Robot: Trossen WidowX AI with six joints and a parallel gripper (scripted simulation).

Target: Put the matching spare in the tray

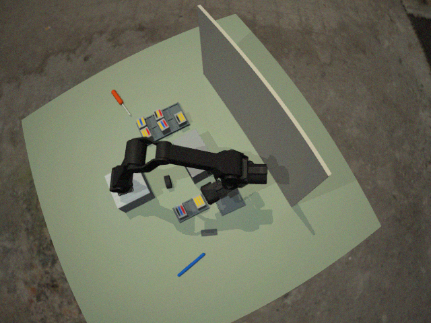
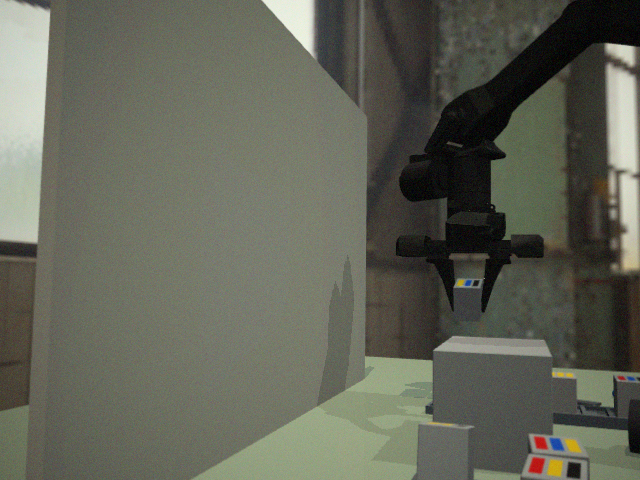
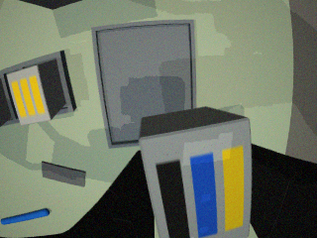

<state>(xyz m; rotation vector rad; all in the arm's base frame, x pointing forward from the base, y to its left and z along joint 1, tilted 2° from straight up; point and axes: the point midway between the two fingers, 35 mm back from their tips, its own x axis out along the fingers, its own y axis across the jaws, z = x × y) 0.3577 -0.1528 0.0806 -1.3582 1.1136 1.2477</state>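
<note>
My gripper (image 2: 468,310) is shut on a grey block (image 2: 468,300) (image 3: 203,190) with black, blue and yellow stripes on its top. It holds the block upright, high up, clear of everything below. The empty grey tray (image 1: 229,207) (image 3: 144,55) lies beyond the block in the wrist view; in the top view the arm's wrist overlaps its upper edge. The mounted unit (image 1: 194,138) (image 2: 491,403) is a large grey box, partly under the arm in the top view; its code does not show. Several striped spares stand in a dark rack (image 1: 169,112) at the upper left of the top view.
A smaller rack (image 1: 190,208) beside the tray holds a yellow-striped block (image 1: 199,201) (image 3: 30,94) and a red, blue and black one (image 1: 180,210). A tall wall (image 1: 250,104) (image 2: 206,206) stands at one side. A grey plate (image 1: 209,232), blue rod (image 1: 191,264) and screwdriver (image 1: 117,97) lie around.
</note>
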